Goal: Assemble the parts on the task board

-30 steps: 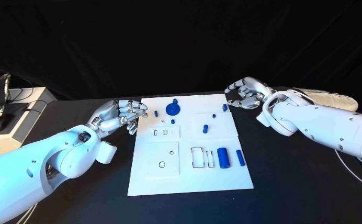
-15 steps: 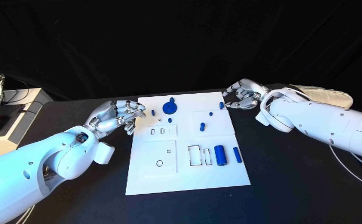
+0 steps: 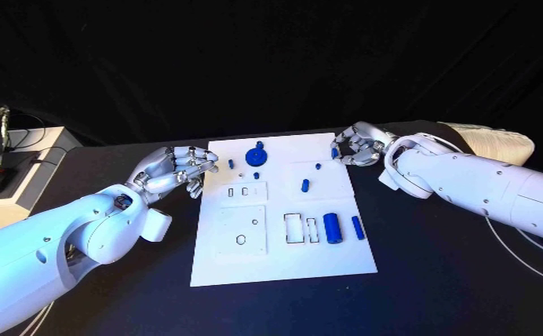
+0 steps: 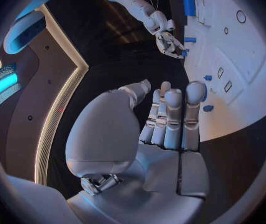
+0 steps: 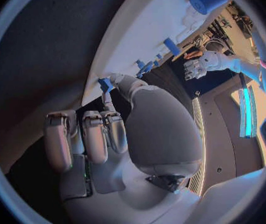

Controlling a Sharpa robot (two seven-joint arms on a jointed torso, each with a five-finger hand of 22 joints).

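Black table (image 3: 441, 273) carries the white task board (image 3: 283, 261), lying flat in the middle w/ its long side running away from the robot. Board sits directly on the dark top, table surface showing on both sides and in front of it. A thin white cable (image 3: 515, 250) trails over the table's right part.

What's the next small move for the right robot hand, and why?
Probably close thumb and finger on the small blue peg at the task board's far right corner. The right robot hand sits right at it, fingertips beside it in the wrist view; a firm grasp isn't evident.
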